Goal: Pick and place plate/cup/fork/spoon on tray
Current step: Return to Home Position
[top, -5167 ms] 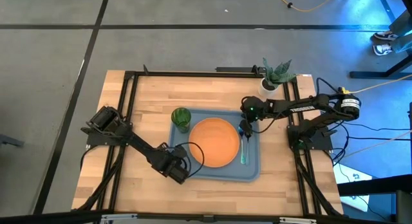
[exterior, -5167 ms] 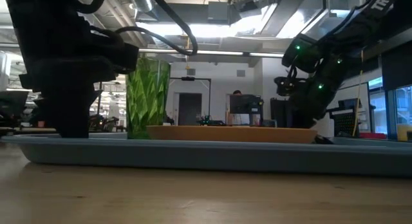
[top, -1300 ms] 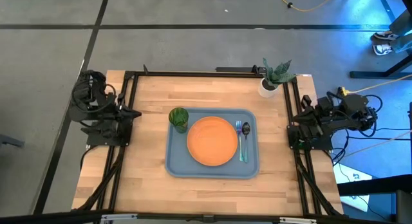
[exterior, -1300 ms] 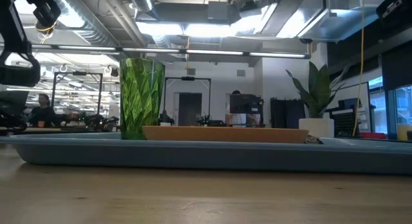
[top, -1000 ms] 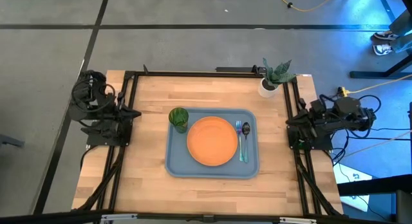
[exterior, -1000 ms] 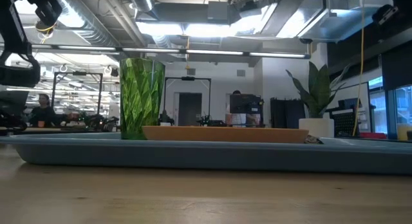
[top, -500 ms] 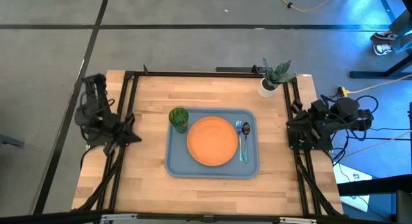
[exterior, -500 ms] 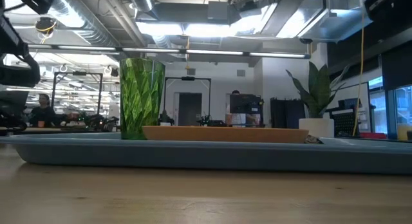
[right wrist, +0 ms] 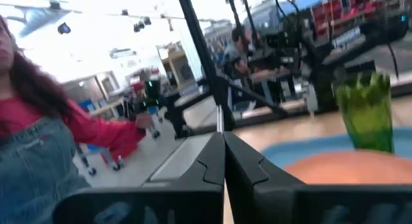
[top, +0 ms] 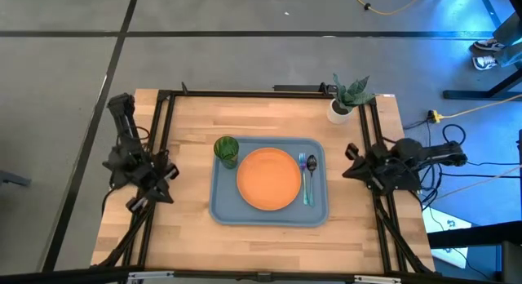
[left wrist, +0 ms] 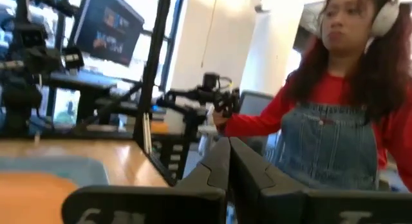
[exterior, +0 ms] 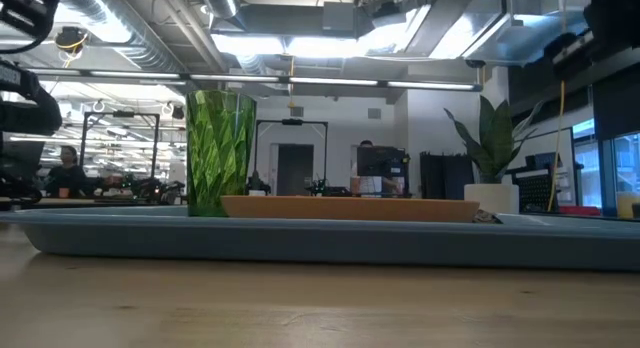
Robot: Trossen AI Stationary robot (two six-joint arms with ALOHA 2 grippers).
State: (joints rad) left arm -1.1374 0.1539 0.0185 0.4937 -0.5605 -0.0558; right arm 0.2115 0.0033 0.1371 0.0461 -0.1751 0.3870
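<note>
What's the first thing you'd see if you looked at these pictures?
The bright orange plate in the middle of the grey-blue tray catches the eye first, at the table's centre. A green cup stands in a tray corner on the left arm's side, and the fork and spoon lie side by side on the plate's other side. Both arms sit at the table's side edges, left gripper and right gripper shut.

Left gripper (left wrist: 228,143) hangs over the wooden desk (left wrist: 109,161), its dark fingers (left wrist: 209,172) pressed together. At eight o'clock lie the tray (left wrist: 58,165) and the orange plate (left wrist: 26,188). At two o'clock, a person (left wrist: 328,134) in red sleeves, denim overalls and headphones grips a dark handle (left wrist: 219,98).
</note>
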